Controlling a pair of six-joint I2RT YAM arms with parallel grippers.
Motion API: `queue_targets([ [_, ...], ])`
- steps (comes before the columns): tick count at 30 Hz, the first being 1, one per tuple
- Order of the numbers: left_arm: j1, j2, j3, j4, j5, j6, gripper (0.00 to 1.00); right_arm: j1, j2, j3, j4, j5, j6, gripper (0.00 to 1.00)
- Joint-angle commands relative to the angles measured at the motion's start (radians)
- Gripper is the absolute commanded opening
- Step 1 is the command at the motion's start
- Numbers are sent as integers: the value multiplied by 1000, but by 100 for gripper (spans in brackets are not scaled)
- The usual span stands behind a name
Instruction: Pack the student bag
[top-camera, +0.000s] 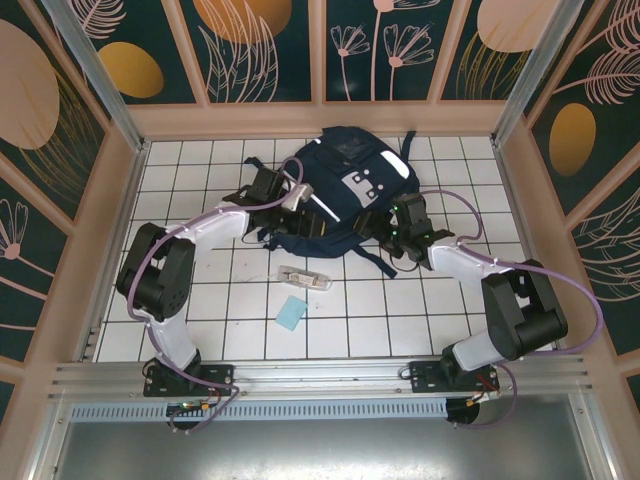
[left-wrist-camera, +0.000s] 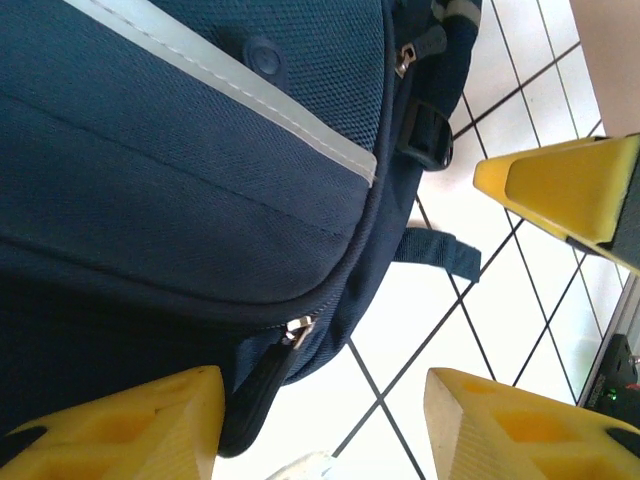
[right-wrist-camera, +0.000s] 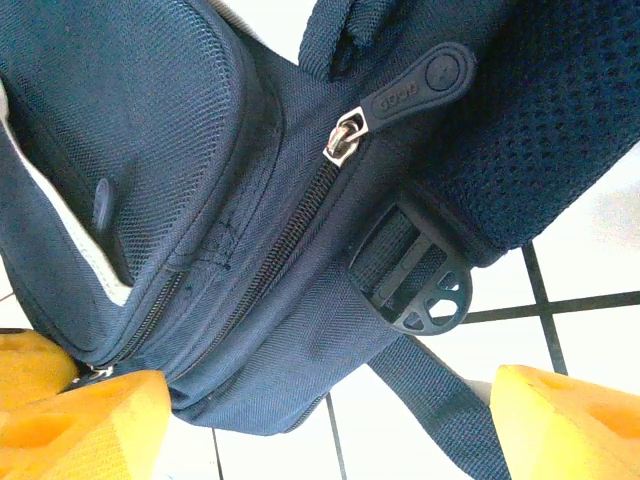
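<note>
Yellow fingers (left-wrist-camera: 110, 435) of the left claw (left-wrist-camera: 322, 385) stand partly apart, empty, beside the bag (left-wrist-camera: 150, 200) at its zipped corner. Right claw (right-wrist-camera: 325, 385) gapes wide, empty, astride the bag's lower edge. Bag lies upper centre on the tiled floor (top-camera: 420, 310); bare tiles left and right.

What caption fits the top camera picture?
Left arm and right arm reach the navy student bag on a tiled table.

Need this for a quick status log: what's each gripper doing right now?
Left gripper: open, holding nothing, beside a zipped corner of the student bag.
Right gripper: open, holding nothing, close to the student bag's side.
</note>
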Motion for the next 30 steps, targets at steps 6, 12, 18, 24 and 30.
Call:
queue_targets([
  [6, -32, 37, 34, -95, -231, 41, 56, -2, 0, -18, 61, -35, 26, 84],
  [12, -68, 62, 92, -168, -426, 66, 58, -1, -11, -26, 88, -52, 41, 84],
  [18, -125, 80, 104, -154, -429, 0, 59, -5, -24, -35, 82, -45, 35, 84],
  [24, -174, 94, 108, -170, -469, -116, 58, -4, -23, -46, 82, -37, 32, 84],
  [30, -222, 132, 141, -217, -619, -165, 48, -5, -22, -58, 91, -38, 33, 84],
])
